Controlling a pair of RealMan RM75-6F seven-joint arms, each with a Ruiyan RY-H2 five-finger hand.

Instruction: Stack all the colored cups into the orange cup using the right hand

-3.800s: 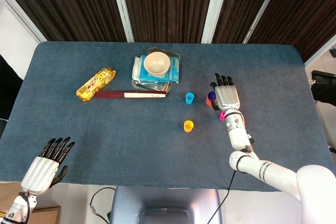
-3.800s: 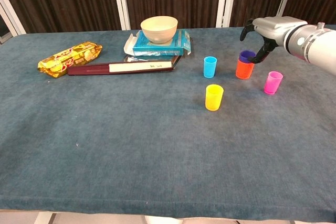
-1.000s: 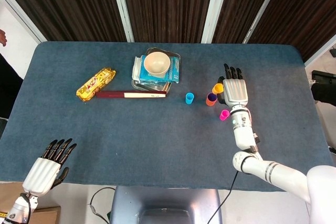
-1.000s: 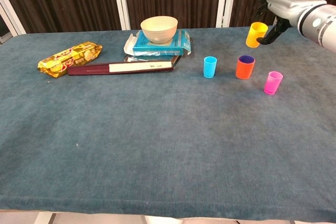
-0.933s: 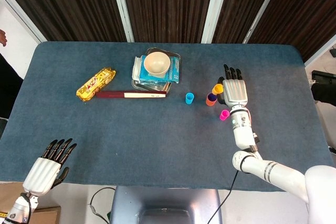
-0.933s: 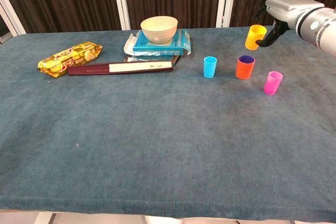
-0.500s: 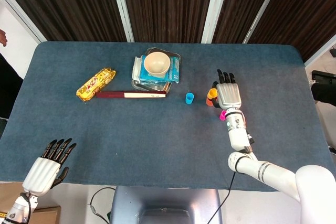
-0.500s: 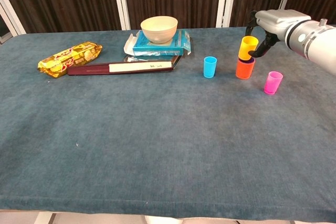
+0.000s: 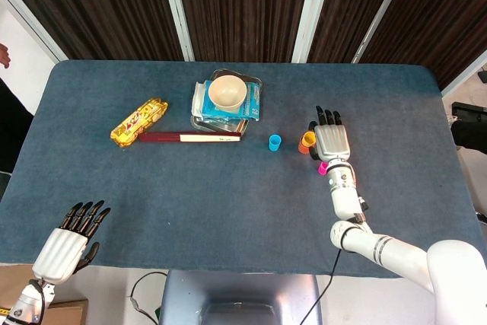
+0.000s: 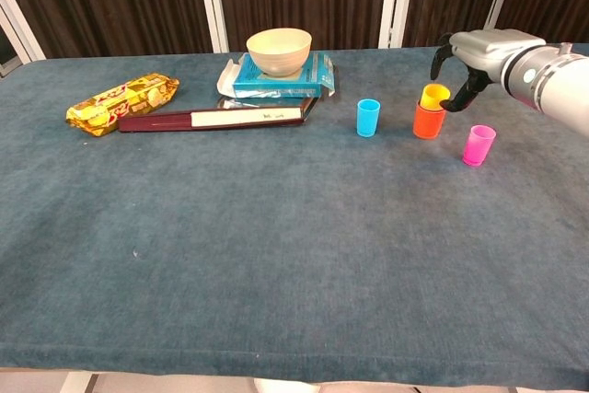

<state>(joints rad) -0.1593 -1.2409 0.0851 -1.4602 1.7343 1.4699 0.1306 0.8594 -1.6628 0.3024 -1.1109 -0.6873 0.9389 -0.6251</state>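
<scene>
Yellow cup (image 10: 434, 94) now seated in orange cup (image 10: 428, 121), right of frame | your right hand (image 10: 465, 62) spread, empty | pink cup (image 10: 478, 144): light, slick; grip its sides

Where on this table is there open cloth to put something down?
The whole near half is bare, from the snack packet and blue cup down to the front edge. The far left corner is also free. It is crowded by the bowl and around the orange cup, pink cup and right hand.
</scene>
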